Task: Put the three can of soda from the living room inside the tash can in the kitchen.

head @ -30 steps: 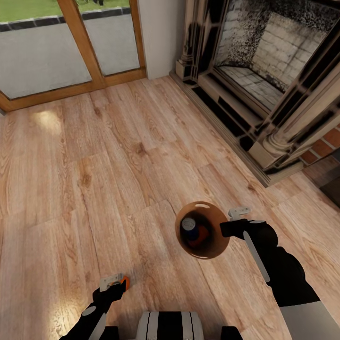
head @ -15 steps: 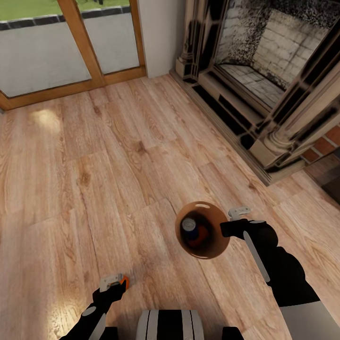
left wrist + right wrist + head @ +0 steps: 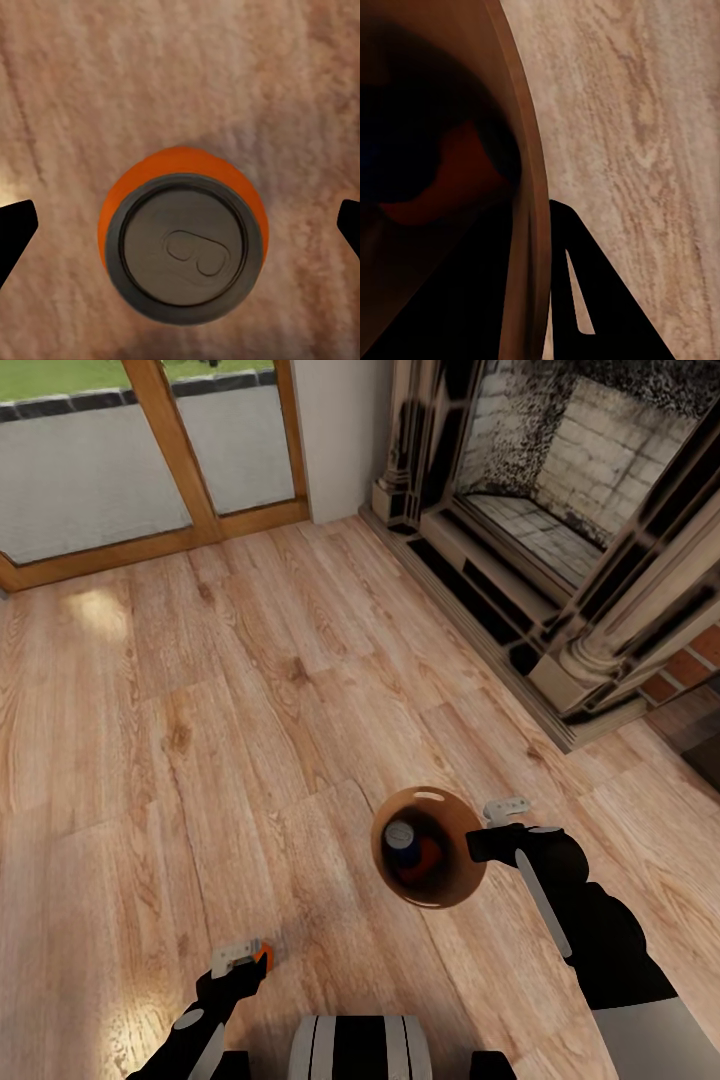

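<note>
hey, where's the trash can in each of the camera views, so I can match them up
Head view: the trash can is low and right of centre, held at its rim by the right gripper, a blue can and an orange can inside.
Right wrist view: its brown rim and dark inside span one side.
Left wrist view: not there; another orange can sits between the fingers.
Shared landmark: the wood plank floor.
</note>
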Tool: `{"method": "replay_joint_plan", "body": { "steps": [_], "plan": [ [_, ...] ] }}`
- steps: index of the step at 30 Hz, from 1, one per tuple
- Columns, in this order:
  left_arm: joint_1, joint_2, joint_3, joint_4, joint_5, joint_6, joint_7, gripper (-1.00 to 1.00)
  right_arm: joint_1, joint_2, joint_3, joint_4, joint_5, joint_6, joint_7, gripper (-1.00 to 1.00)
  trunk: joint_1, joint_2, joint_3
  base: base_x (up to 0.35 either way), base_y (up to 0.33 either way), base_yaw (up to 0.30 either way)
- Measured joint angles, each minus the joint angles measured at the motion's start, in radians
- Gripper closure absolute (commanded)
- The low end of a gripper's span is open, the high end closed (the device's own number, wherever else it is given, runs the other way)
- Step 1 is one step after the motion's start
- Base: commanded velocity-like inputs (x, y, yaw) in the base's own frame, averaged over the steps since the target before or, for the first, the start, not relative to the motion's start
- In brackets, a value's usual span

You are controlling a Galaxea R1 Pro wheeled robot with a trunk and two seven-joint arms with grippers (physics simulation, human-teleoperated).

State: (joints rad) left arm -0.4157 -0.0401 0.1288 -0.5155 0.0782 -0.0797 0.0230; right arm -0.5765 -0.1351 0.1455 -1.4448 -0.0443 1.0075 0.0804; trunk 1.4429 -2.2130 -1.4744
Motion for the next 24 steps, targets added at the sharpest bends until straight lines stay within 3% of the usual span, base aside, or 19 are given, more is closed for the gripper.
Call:
{"method": "replay_joint_plan", "body": {
  "steps": [13,24],
  "plan": [
    [0.0,0.0,0.0,0.0,0.0,0.0,0.0,-1.0,0.0,0.0,0.0,-0.006,0.001,0.0,0.0,1.0,0.0,0.0,-0.005,0.0,0.0,0.0],
    [0.0,0.0,0.0,0.0,0.0,0.0,0.0,-1.0,-0.002,-0.003,-0.002,-0.078,-0.001,0.0,0.0,1.0,0.0,0.0,-0.006,0.0,0.0,0.0]
  ]
}}
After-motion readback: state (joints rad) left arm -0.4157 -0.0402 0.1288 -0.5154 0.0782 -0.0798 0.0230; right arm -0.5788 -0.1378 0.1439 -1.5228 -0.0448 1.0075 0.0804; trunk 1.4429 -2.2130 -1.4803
